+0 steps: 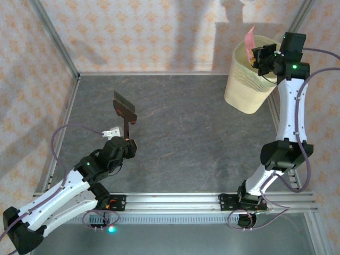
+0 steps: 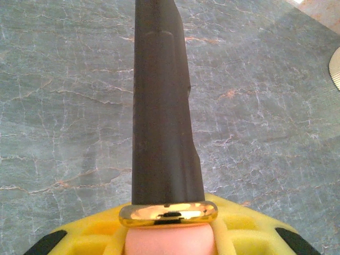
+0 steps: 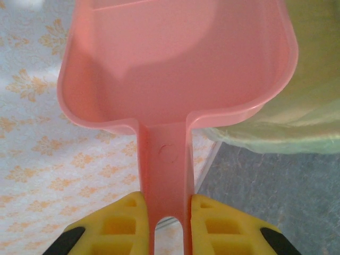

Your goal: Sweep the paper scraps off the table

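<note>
Nearest, along the aluminium rail (image 1: 175, 199) at the table's front edge, both arm bases are bolted. The left arm's lower end is cut off at the picture's corner.

The left tool (image 1: 129, 142) (image 2: 169, 236) is clenched on a slim black-handled brush with a gold band (image 1: 127, 123) (image 2: 164, 133). In the left wrist view the handle runs out of the top edge, so the brush head is cut off. A pinkish stub below the gold band is cut by the bottom edge. From above, the head is a dark flat shape poised over the dark grey, stone-patterned table (image 1: 191, 127) (image 2: 265, 106). Whether it touches the surface cannot be told. A small white piece (image 1: 110, 130) just beside the left tool is its wrist camera's mount.

Farther back on the right, the right tool (image 1: 260, 54) (image 3: 167, 223) is grasping the handle of a pink plastic dustpan (image 1: 249, 37) (image 3: 175, 69) between its yellow fingers (image 3: 117, 226). The pan's front lip is cut off at the top of the right wrist view. From above, the tool covers only the pan's handle.

The pan hangs at the rim of a cream ribbed wastebasket (image 1: 244, 87) (image 3: 308, 106) standing at the table's far right corner. The basket's inside is hidden by its wall and the tool, so whether the paper scraps lie in it cannot be told.

Behind stand peach patterned walls (image 1: 159, 32).
</note>
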### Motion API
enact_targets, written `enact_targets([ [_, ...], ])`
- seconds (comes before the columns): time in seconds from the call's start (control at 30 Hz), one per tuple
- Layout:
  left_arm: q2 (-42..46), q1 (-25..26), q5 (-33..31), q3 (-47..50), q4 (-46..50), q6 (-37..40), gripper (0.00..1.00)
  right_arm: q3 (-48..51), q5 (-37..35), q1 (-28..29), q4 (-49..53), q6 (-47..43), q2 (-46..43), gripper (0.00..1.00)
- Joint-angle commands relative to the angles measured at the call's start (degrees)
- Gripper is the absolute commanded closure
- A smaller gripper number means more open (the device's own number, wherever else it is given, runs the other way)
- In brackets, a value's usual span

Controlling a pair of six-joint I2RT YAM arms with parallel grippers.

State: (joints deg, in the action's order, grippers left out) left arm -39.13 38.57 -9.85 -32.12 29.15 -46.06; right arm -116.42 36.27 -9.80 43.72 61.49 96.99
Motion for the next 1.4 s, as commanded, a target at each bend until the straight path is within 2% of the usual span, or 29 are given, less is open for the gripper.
enact_targets([
  [0.0,1.1,-0.4,-2.6,0.2,-0.9,0.5,1.0,3.4,-0.5,-0.4,-6.9,3.9,-5.8,1.0],
  [0.47,1.7,-0.4,-2.6,0.4,-0.8,0.3,1.0,12.7,-5.1,-0.4,-8.4,-2.3,-16.2,1.0],
  [0.6,2.0,-0.4,-2.9,0.5,-0.8,0.2,1.0,15.1,-6.2,1.4,-8.5,-10.8,-20.2,1.0],
  [0.77,3.0,-0.4,-3.5,0.9,-1.0,0.1,1.0,21.5,-11.2,11.8,-12.5,-27.8,-28.5,1.0],
  [0.83,3.8,-0.4,-3.6,1.3,-1.2,0.0,1.0,26.0,-14.8,18.7,-15.3,-35.6,-32.3,1.0],
  [0.93,5.6,-0.4,-4.0,2.2,-1.8,-0.2,1.0,30.6,-17.8,27.3,-15.8,-45.2,-34.9,1.0],
  [1.1,9.4,-0.4,-5.4,3.4,-1.6,-0.5,1.0,42.0,-22.6,38.6,-19.7,-58.4,-38.2,1.0],
  [1.23,12.5,-0.4,-6.5,4.4,-1.6,-0.6,1.0,50.6,-26.2,45.5,-22.1,-67.0,-38.5,1.0],
  [1.37,14.3,-0.4,-6.8,5.3,-2.1,-0.6,1.0,58.7,-27.0,47.9,-26.3,-68.8,-37.0,1.0],
])
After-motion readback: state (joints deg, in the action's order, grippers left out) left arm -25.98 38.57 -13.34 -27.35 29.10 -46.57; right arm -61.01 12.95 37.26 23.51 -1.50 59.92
